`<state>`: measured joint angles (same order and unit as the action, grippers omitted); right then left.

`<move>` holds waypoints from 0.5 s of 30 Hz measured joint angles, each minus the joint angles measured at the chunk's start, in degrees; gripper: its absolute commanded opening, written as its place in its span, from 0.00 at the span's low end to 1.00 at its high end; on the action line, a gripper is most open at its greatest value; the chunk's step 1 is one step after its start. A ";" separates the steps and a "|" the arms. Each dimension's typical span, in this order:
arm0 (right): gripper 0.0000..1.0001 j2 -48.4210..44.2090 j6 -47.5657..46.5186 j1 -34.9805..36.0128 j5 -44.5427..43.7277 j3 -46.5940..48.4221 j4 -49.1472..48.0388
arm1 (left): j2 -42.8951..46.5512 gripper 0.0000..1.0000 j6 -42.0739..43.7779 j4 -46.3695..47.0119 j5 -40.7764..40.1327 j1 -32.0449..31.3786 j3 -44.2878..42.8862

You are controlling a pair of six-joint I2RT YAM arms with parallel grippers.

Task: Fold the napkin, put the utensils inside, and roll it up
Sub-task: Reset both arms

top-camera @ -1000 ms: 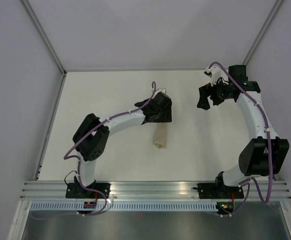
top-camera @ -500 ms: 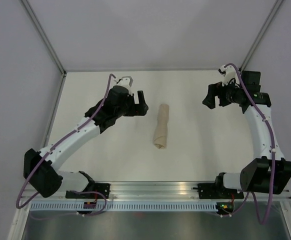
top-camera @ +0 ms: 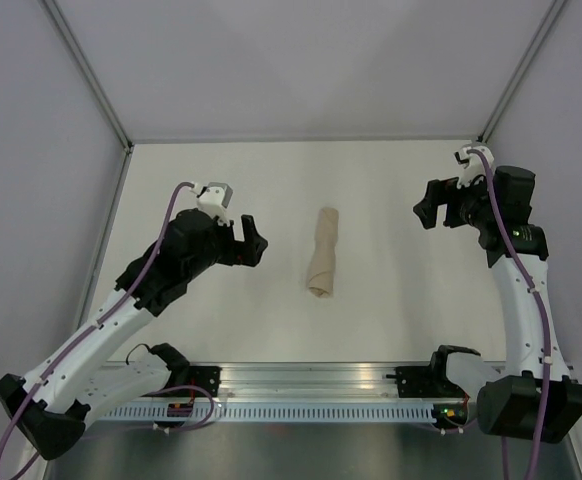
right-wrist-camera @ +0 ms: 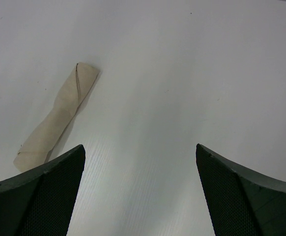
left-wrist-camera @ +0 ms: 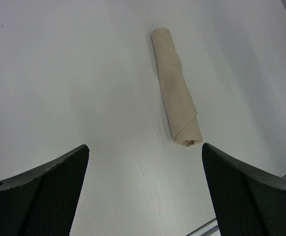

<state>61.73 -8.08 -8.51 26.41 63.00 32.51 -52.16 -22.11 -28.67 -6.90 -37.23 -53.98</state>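
Observation:
The napkin (top-camera: 323, 251) lies rolled into a narrow tan tube in the middle of the white table, also seen in the left wrist view (left-wrist-camera: 175, 103) and the right wrist view (right-wrist-camera: 57, 120). No utensils show; anything inside the roll is hidden. My left gripper (top-camera: 254, 241) hovers to the left of the roll, apart from it, open and holding nothing (left-wrist-camera: 145, 189). My right gripper (top-camera: 428, 205) is off to the right of the roll, open and holding nothing too (right-wrist-camera: 139, 189).
The white table (top-camera: 391, 300) is bounded by grey walls at the back and sides. An aluminium rail (top-camera: 301, 380) with both arm bases runs along the near edge.
My left gripper has opened wider and pulled back up and to the left. The right arm has drawn back further right. The roll has not moved.

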 measured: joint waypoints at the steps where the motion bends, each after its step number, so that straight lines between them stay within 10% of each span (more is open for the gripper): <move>1: 0.98 -0.31 0.24 0.00 -0.17 -0.42 -0.55 | 0.66 1.00 0.44 -0.31 0.00 0.00 0.04; 15: 0.98 -0.63 1.05 -0.02 -1.09 -4.07 -3.48 | 4.37 1.00 2.56 -2.73 0.02 0.00 0.94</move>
<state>61.10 -7.03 -8.54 25.32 58.94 29.04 -47.79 -19.55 -31.40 -6.87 -37.23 -53.04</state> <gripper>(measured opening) 0.979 0.993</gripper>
